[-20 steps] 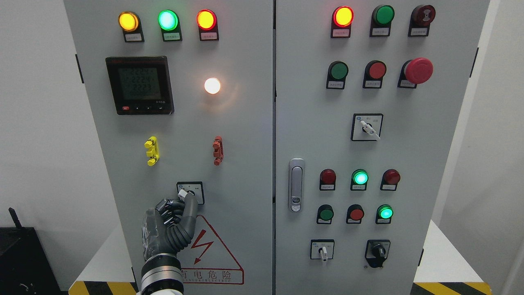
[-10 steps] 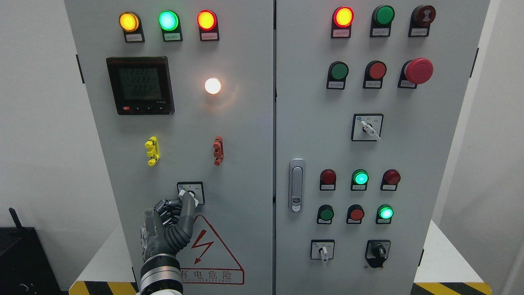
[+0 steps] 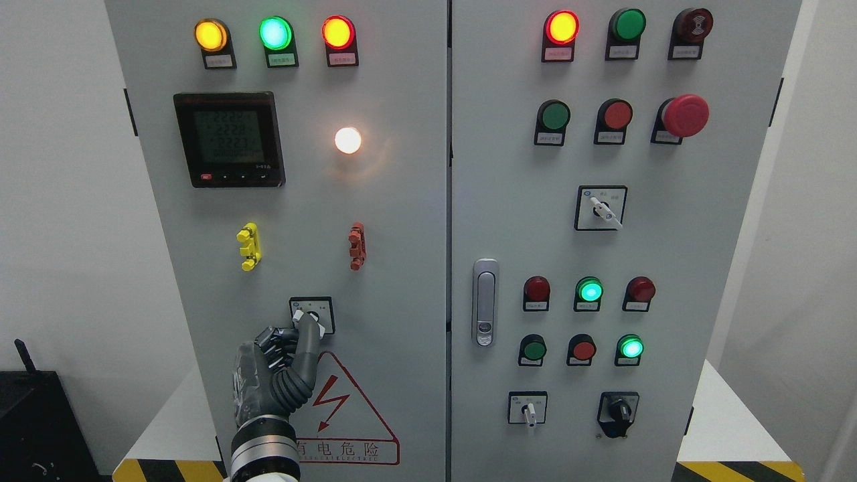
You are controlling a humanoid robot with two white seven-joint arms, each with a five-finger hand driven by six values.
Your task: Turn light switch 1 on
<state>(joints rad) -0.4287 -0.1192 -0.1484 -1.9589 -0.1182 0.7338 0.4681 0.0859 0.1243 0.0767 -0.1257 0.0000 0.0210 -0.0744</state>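
Observation:
Light switch 1 is a small rotary selector [image 3: 312, 309] in a black-framed square, low on the cabinet's left door [image 3: 402, 221]. My left hand [image 3: 302, 323] comes up from the bottom edge. One long finger lies over the knob and the other fingers are curled just left of it. White ends of the knob's lever show at the upper left and lower right of that finger. The round white lamp [image 3: 347, 140] higher on the same door is lit. My right arm is out of view.
Yellow [image 3: 248, 246] and red [image 3: 356, 246] clips sit above the switch, and a digital meter [image 3: 229, 139] higher up. The right door carries lit and unlit buttons, a red emergency stop [image 3: 685, 115], three more selectors and a handle [image 3: 485, 302]. A black box [image 3: 33, 428] stands at the lower left.
The knob's white lever shows no clear turn under my finger. My hand has stayed almost still. The white lamp stays lit throughout.

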